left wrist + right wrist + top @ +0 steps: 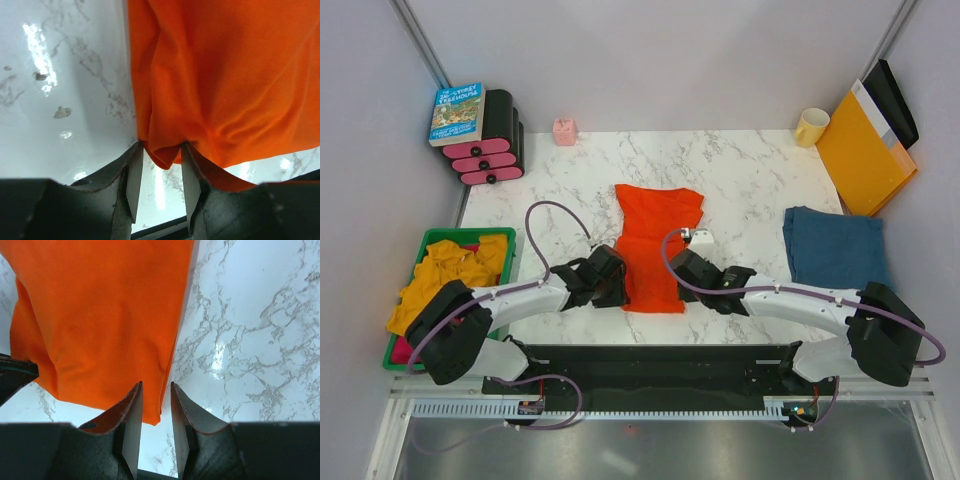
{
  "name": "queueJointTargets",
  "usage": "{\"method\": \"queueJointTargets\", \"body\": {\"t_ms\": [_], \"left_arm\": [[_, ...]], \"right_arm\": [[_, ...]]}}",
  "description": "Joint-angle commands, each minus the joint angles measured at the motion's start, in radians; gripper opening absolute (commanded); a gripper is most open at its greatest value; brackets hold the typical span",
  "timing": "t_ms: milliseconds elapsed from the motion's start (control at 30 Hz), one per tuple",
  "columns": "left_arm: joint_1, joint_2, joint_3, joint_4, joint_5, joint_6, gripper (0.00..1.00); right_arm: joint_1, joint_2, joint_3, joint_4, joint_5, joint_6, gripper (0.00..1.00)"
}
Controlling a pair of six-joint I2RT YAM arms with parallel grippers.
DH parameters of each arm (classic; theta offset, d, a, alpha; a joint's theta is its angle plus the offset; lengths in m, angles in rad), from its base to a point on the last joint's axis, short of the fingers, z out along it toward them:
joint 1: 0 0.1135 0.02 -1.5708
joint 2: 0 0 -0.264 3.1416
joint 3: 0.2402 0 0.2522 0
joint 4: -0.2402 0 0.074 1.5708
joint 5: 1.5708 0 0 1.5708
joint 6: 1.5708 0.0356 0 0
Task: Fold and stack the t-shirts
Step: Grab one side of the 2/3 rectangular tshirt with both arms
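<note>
My left hand (161, 172) is closing on the orange shirt (655, 245) at its near left corner, mid-worktop (750, 170); my right hand (156, 410) straddles the near right corner, fingers narrowly apart. Lift both together, level, then fold away evenly.

Matt, soft orange-red cloth t-shirt (225, 80) creases between dark, seemingly plastic left gripper (161, 175) fingers, over the glossy white marble-patterned tabletop (65, 100).
</note>
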Motion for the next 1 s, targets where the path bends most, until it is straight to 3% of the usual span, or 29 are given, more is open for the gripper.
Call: {"method": "queueJointTargets", "body": {"t_ms": [0, 33, 167, 233, 500, 967], "left_arm": [[-0.006, 0.075, -0.027, 0.006, 0.023, -0.034, 0.43], [-0.006, 0.075, -0.029, 0.005, 0.025, -0.034, 0.41], [-0.006, 0.043, -0.043, 0.005, 0.026, -0.031, 0.1], [-0.006, 0.037, -0.053, 0.002, 0.026, -0.031, 0.02], [-0.006, 0.052, -0.053, 0.012, 0.035, -0.026, 0.02], [-0.007, 0.065, -0.032, 0.011, 0.057, -0.004, 0.02]], "right_arm": [[0.016, -0.037, -0.034, -0.022, 0.024, 0.05, 0.36], [0.019, -0.048, -0.037, -0.029, 0.024, 0.056, 0.36], [0.028, -0.077, -0.059, -0.055, 0.028, 0.088, 0.36], [0.031, -0.094, -0.074, -0.062, 0.022, 0.102, 0.36], [0.083, -0.125, -0.128, 0.042, -0.055, 0.166, 0.44], [0.108, 0.024, -0.144, 0.071, -0.001, 0.237, 0.43]]}}
